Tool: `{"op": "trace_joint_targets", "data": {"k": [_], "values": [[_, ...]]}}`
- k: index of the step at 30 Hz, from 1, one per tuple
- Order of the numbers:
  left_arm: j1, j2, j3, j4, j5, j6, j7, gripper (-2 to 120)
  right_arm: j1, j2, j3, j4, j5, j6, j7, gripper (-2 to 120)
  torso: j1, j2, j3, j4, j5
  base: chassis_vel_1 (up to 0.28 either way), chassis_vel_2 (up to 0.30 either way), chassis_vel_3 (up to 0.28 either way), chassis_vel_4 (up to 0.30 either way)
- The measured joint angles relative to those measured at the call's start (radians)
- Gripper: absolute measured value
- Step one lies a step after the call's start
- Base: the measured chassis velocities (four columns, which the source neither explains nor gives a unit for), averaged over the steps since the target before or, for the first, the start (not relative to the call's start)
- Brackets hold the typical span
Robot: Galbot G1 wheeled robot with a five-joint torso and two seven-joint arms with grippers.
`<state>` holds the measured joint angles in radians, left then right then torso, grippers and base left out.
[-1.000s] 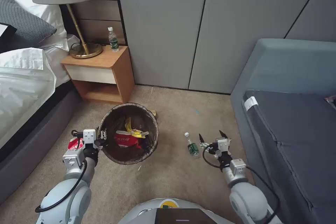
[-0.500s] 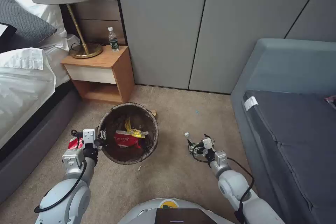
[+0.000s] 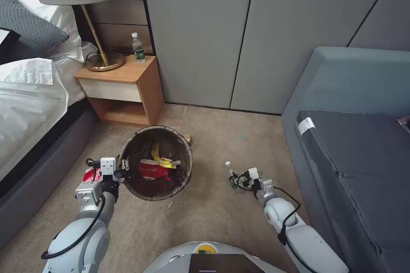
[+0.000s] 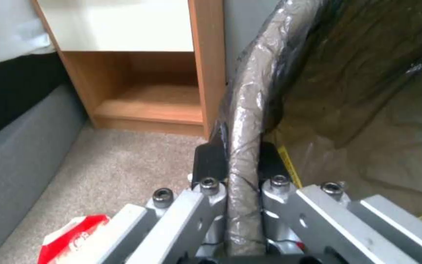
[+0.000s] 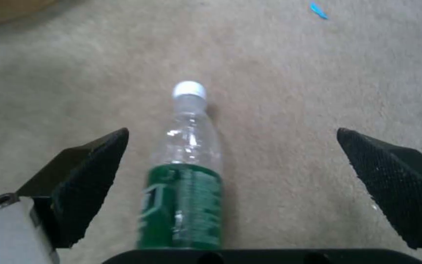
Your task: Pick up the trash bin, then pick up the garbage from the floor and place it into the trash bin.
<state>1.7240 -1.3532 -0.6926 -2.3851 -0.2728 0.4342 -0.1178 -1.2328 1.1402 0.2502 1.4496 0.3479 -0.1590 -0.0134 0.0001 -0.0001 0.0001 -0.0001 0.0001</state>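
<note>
Beige carpet [image 3: 213, 217] spreads between bed and sofa. Nearest, the right end effector [image 5: 230, 176] sits low with fingers spread wide around the lying green-labelled bottle [image 5: 184, 183]. The left end effector [image 4: 235, 165] is clenched on the trash bin [image 3: 156, 162] rim, beside a red-and-white carton [image 3: 90, 175].

Both arms are pale grey with rounded joints, and a black cable loops along each. The left gripper [image 4: 235, 165] has silver links with hex-socket screws and black pads. The right gripper [image 5: 230, 179] carries black, cross-hatched wedge-shaped fingers [image 5: 392, 179] on a black base.
</note>
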Motion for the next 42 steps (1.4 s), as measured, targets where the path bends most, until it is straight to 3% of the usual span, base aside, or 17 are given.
{"op": "trace_joint_targets", "data": {"k": [16, 42], "values": [[-0.001, -0.001, 0.013, 0.010, 0.010, 0.000, 0.000, 0, 0.103, 0.051, -0.026, -0.207, -0.037, 0.050, -0.057, 100, 0.000, 0.000, 0.000, 0.0001, -0.0001, 0.000, 0.000, 0.000, 0.000], [-0.003, -0.003, 0.015, 0.014, 0.014, 0.000, 0.001, 0, 0.147, 0.114, -0.023, -0.331, -0.061, 0.059, -0.086, 97, 0.000, 0.000, 0.000, 0.0000, -0.0004, 0.000, 0.000, 0.000, 0.000]]}}
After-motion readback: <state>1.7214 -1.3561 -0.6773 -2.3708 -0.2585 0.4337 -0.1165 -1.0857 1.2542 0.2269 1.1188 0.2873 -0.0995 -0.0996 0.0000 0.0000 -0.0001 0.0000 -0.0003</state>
